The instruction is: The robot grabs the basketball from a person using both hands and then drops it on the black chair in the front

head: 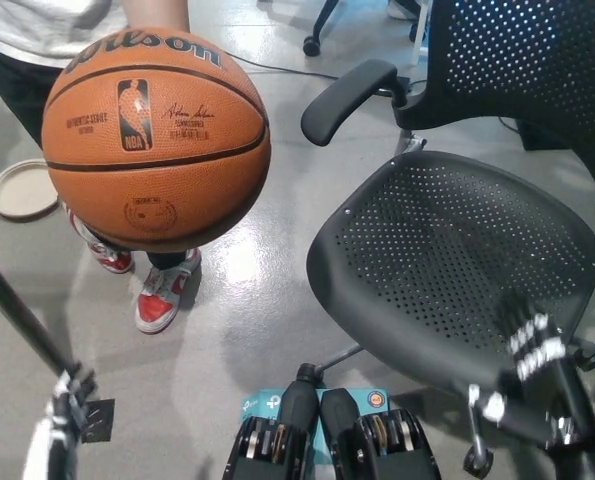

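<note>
An orange Wilson basketball [157, 135] fills the upper left of the head view, held out from above by a person's hand [157, 15]. The black mesh chair [457, 250] stands at the right, its seat facing up and one armrest [347, 95] reaching toward the ball. Only a sliver of my white left hand [49, 445] shows at the lower left corner, well below the ball. My black right hand [532, 345] is blurred at the lower right, in front of the seat's near edge. Neither hand touches the ball.
The person stands behind the ball in red-and-white sneakers [162, 295]. A round beige disc [22, 190] lies on the grey floor at the left. A thin dark pole [22, 315] slants across the lower left. A cable [287, 70] runs over the floor behind.
</note>
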You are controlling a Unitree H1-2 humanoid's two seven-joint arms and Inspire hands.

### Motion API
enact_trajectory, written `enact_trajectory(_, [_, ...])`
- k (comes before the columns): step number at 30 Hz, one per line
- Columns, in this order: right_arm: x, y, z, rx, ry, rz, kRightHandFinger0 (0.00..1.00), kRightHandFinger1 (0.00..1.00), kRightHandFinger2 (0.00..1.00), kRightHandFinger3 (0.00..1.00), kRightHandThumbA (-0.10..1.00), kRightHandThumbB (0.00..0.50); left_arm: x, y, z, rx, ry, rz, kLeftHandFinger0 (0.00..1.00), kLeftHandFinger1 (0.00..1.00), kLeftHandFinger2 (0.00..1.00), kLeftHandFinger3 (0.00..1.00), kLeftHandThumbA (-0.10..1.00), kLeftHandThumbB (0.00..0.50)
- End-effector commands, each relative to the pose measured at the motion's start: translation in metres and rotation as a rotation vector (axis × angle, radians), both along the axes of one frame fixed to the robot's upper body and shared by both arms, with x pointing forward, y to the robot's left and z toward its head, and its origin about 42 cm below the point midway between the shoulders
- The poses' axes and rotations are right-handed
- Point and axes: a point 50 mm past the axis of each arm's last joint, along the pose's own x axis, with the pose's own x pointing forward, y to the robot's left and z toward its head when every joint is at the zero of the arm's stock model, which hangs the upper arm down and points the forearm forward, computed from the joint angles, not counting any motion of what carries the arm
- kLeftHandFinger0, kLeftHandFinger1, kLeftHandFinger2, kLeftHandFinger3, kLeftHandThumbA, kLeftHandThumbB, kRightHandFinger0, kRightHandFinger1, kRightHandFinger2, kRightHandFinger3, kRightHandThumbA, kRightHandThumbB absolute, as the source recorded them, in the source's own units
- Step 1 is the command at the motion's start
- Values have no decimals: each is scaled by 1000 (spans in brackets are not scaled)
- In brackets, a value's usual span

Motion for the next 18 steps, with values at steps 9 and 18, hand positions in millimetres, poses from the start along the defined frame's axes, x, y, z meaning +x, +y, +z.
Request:
enact_trajectory(9, [88, 61, 100, 160, -135, 240, 1000, 1000, 1000, 1000, 1000, 364, 54, 13, 111, -26, -292, 6, 1000, 1000, 1000, 1000, 1000, 203])
enact_trajectory(18, [133, 95, 123, 173, -99, 316, 1000, 1000, 1000, 1000, 1000, 401, 93, 10, 147, -81, -296, -41, 1000, 1000, 1000, 1000, 1000, 219])
